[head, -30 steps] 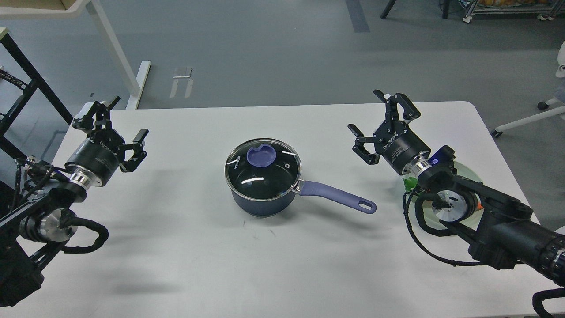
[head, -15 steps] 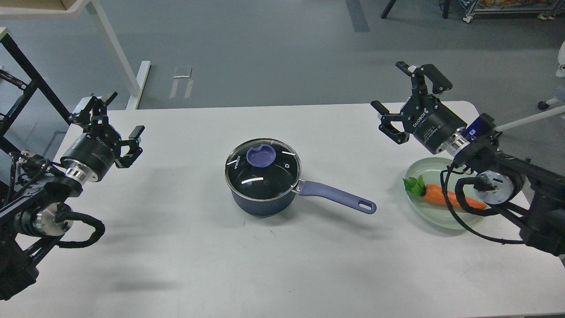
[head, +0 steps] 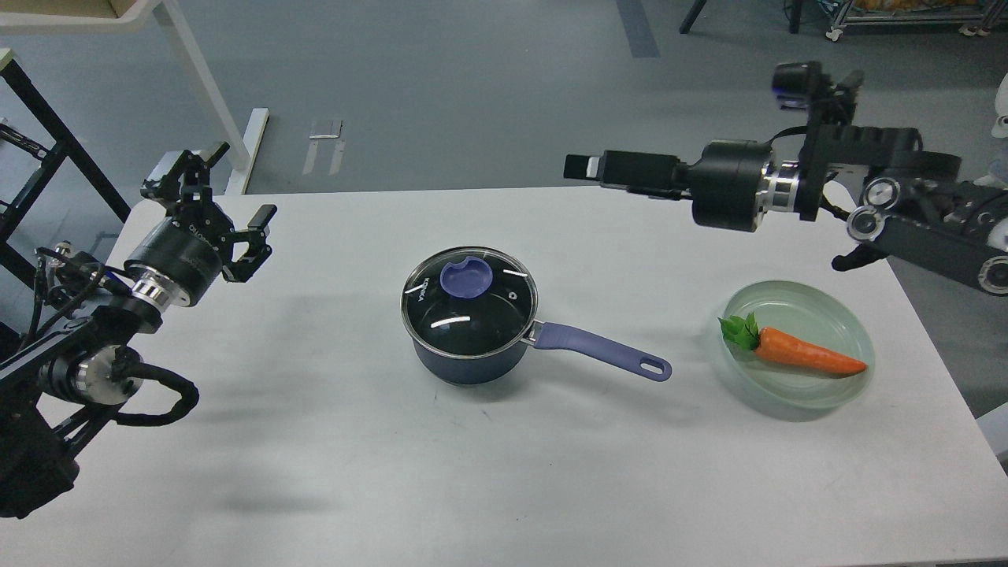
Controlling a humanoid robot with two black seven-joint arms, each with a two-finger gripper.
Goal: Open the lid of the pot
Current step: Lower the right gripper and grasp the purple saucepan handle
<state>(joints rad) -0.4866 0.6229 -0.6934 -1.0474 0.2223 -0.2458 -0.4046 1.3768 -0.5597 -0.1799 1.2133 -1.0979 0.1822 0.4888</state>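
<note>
A dark blue pot [head: 471, 358] stands at the middle of the white table, its blue handle [head: 602, 351] pointing right. A glass lid [head: 472, 311] with a blue knob [head: 466, 278] sits shut on it. My left gripper [head: 242, 181] is open and empty above the table's left side, well away from the pot. My right gripper [head: 581, 167] reaches in from the right, level and pointing left, up and to the right of the pot. It is seen edge-on, so its fingers cannot be told apart. It holds nothing that I can see.
A pale green plate [head: 819, 309] with a carrot [head: 803, 356] lies at the right side of the table. The table's far edge runs just behind both grippers. A white desk leg [head: 209, 94] and a black frame [head: 47, 134] stand at the far left.
My right arm has swung up and turned, so its gripper now points left, level with the table; the plate with the carrot is uncovered. My left gripper has shifted slightly right.
</note>
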